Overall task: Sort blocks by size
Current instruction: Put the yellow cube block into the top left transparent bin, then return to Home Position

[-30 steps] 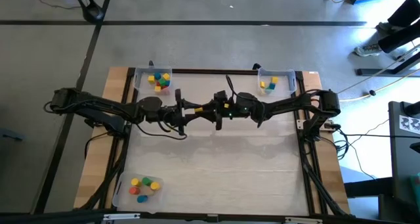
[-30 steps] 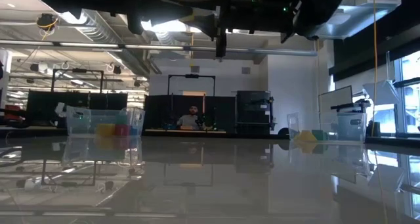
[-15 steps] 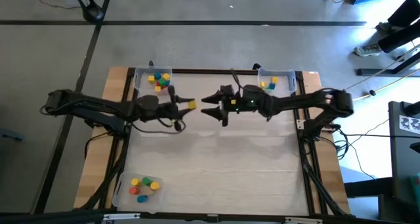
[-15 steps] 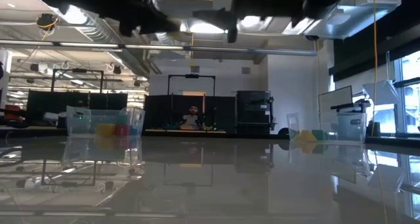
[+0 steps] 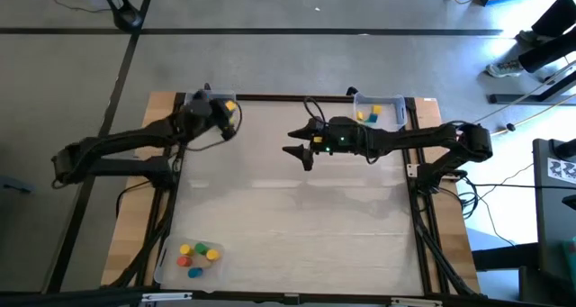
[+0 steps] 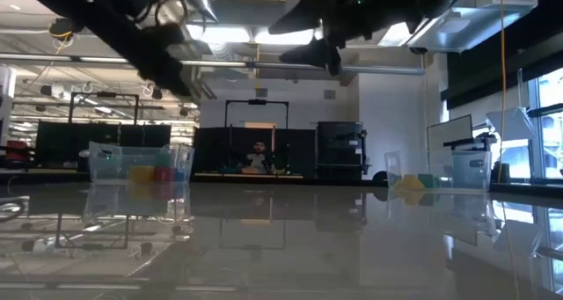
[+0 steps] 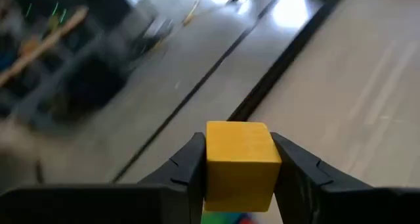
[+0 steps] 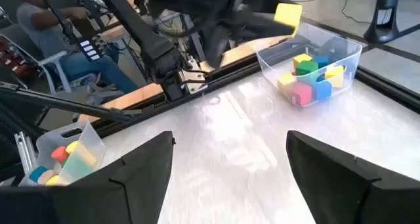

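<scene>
My left gripper [image 5: 229,110] is shut on a yellow block [image 7: 239,159] and hangs over the far-left clear tray [image 8: 348,50]. That tray holds several blocks [image 8: 308,74] in yellow, green, red and blue. My right gripper [image 5: 295,151] stands open above the middle of the table, its fingers [image 8: 138,168] wide apart with nothing between them. The far-right tray [image 5: 378,111] holds yellow and blue blocks. A near-left tray [image 5: 189,257] holds several more. My left gripper pinches the yellow block by two opposite side faces [image 7: 213,165], one finger on each. The fingers come from the table's left, slanting a little downward. The block is lifted clear, above the blocks in the far-left tray.
The glossy table top [image 5: 306,226] lies bare between the three trays. A dark frame rail [image 5: 288,98] runs along the far edge. Beyond the table the low view shows a person [image 6: 257,157] seated among racks.
The two grippers met over the table's middle. My right gripper opened and let go of the yellow block, which stayed in my left gripper. My left gripper then swung toward the far-left corner, turning as it went, and carried the block over the far-left tray.
</scene>
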